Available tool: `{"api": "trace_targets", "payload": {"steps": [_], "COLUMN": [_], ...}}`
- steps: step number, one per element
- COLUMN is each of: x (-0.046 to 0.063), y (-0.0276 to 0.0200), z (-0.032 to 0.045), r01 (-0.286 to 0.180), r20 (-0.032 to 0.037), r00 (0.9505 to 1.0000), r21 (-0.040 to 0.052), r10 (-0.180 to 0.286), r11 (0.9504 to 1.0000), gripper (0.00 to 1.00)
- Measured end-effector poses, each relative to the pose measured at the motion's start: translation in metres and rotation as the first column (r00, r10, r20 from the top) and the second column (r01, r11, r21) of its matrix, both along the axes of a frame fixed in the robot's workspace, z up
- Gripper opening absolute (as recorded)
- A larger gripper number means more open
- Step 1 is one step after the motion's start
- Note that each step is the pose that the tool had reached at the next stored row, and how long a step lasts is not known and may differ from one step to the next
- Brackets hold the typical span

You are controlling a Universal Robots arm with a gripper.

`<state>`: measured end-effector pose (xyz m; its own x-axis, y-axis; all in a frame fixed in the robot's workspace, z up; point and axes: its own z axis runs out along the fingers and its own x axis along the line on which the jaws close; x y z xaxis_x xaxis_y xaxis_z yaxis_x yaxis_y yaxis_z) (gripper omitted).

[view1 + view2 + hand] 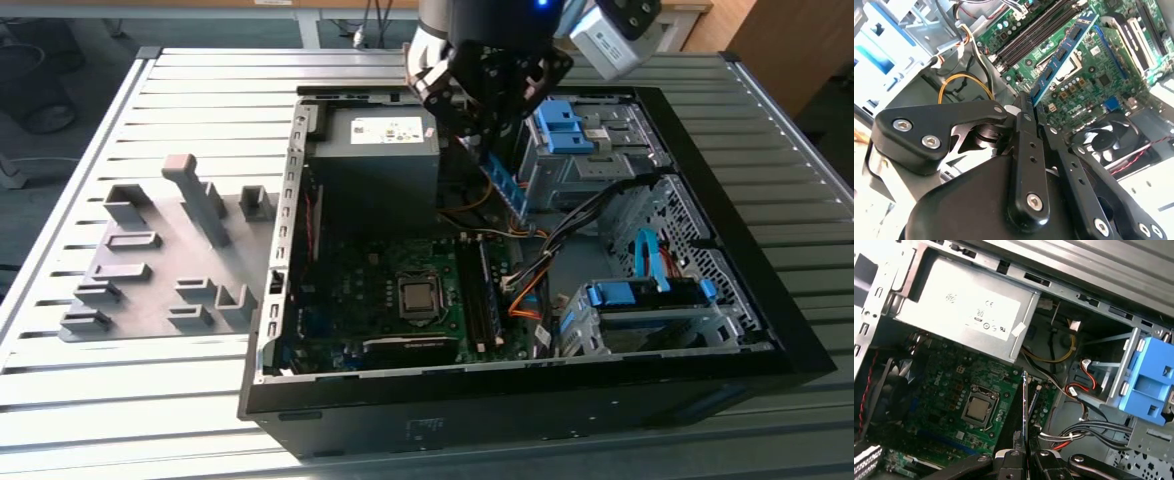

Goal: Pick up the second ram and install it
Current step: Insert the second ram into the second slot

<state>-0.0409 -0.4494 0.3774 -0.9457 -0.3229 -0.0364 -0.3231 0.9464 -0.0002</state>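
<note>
The second ram (1064,52) is pinched by one end between the fingers of the pincer (1026,112), which are pressed together on it; the stick's free end reaches out toward the motherboard (1104,75). In the first wrist view the stick (1025,410) shows edge-on as a thin line rising from the pincer (1025,456), and in the exterior view it (501,180) hangs as a blue strip under the pincer (483,128), raised over the open computer case (787,330) and well clear of the board.

Judging from this, the pick-up is done and the carrying-and-aligning step is in hand; the stick is not yet seated. Just beyond its free end, in the second wrist view, lie the long dark memory slots (1031,37), running roughly along the same line as the stick. Whether one of them is already filled I cannot tell for sure. The move ahead calls for bringing the stick's lower edge square over a free slot, parallel to it and not tilted, then pressing straight down. A skewed entry would likely jam it against the slot walls.

Farther off in the first wrist view sit the processor socket (978,407), the grey power supply (961,310) and a blue drive-bay clip (1149,385). Outside the case, on the slatted counter (160,400), stand the grey fixture blocks (167,255).
</note>
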Motion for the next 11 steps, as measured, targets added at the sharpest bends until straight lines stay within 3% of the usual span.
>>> {"api": "trace_targets", "payload": {"steps": [11], "x": [0.0001], "y": [0.0000], "z": [-0.0001], "r01": [0.029], "r20": [-0.0003], "r00": [0.9996], "r21": [0.0000], "r10": [-0.029], "r11": [0.9996], "gripper": [0.14]}}
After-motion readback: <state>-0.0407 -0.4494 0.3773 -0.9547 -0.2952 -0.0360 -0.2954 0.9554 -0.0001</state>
